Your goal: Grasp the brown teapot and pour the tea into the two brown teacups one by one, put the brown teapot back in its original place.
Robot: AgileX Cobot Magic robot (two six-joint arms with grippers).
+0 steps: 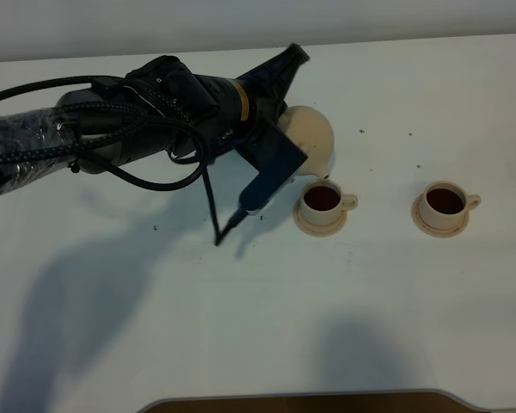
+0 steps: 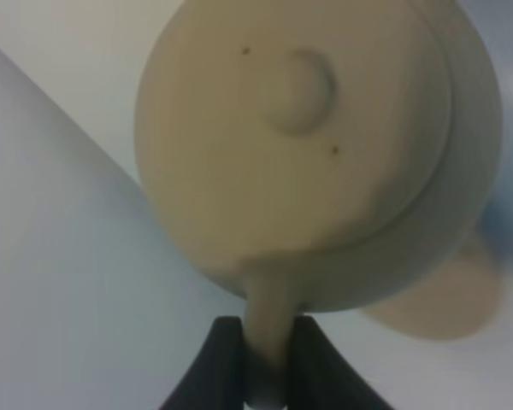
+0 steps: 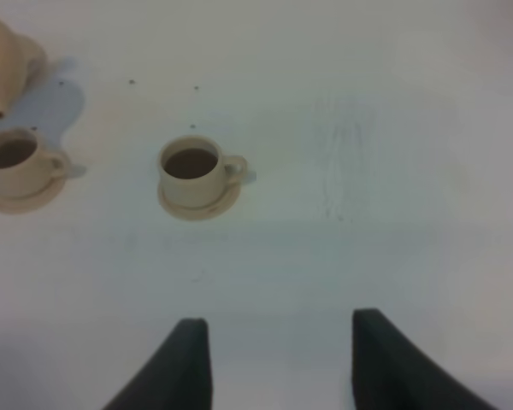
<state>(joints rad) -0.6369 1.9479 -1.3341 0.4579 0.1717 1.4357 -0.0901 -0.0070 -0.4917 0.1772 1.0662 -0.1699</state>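
Teapot (image 1: 310, 138), tan-beige, is held up toward the far edge of the white counter (image 1: 370, 292), roughly at mid-width, partly covered by the left arm that reaches in from the left edge. Left gripper (image 2: 269, 363) is clamped on the teapot's loop handle (image 2: 269, 316), both dark fingers pressed against it; the knobbed lid (image 2: 301, 90) is in place. Spout points down toward the nearer teacup (image 1: 323, 200), which stands on its saucer (image 1: 320, 225) just beside the pot and holds dark liquid. Second teacup (image 1: 445, 202), on its own saucer and likewise filled, stands well apart toward the right edge. Right gripper (image 3: 278, 359) hangs above bare counter near the right edge, fingers spread, holding nothing. The pot is held up off the counter, not resting on anything.
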